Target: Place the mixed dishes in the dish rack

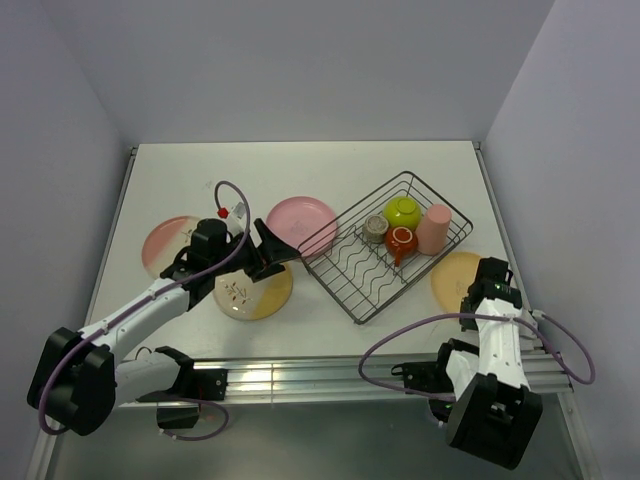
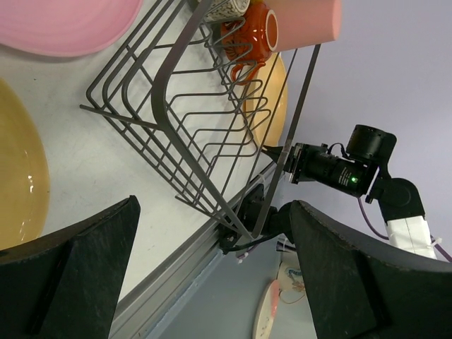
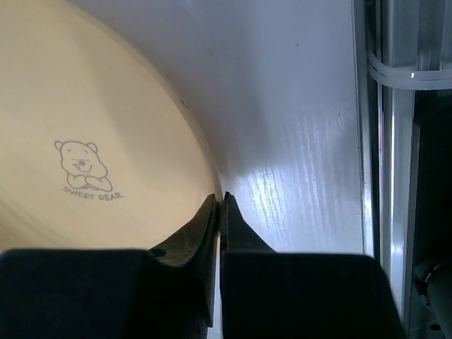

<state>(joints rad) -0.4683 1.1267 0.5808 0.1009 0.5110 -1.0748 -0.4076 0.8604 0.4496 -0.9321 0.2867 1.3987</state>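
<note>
Orange plate (image 3: 85, 127): stiff, slick, chippable, I'd pinch the rim; right gripper (image 3: 220, 203) closed there, hold unclear; left gripper (image 2: 215, 212) wide.

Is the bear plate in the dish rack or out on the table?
Out. The bear plate lies flat on the table beside the dish rack, not inside it; the right gripper has its jaws closed on the rim.

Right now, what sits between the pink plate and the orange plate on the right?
The black wire dish rack, holding a lime-green bowl, grey cup, salmon cup and red mug, fills that stretch, as the top view shows.
</note>
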